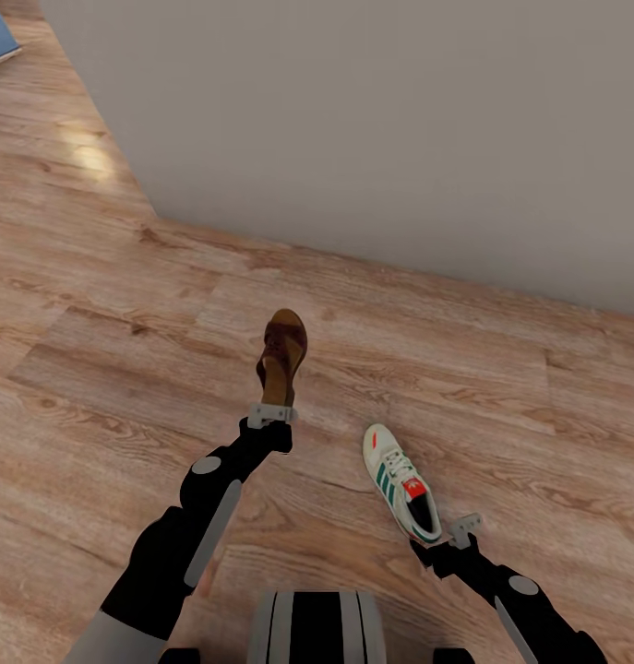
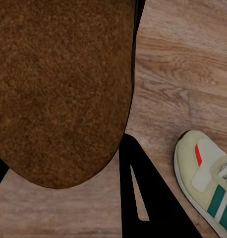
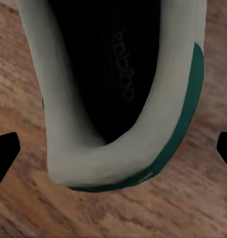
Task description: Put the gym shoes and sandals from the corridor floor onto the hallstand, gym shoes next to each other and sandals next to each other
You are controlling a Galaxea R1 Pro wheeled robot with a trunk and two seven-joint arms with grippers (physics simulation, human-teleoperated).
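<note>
Left pincer: clamped on the heel end of one sandal, which it holds out ahead of the arm, toe pointing away toward the wall; whether the sole is clear of the corridor floor cannot be told for certain, though the left wrist view shows the brown footbed close to the lens with planks beyond. Right pincer: fingers apart, one on each side of the heel of one gym shoe, not yet closed; the right wrist view shows the dark inside and green-trimmed heel collar between the two finger tips. Gym shoe: resting on the floor to the near right of the sandal, toe pointing far-left. Pale wall: along the far side. Step in hand, as judged: collecting footwear, one item per arm. Next move calls for closing the right pincer on the heel, lifting, then turning to find the rack.
</note>
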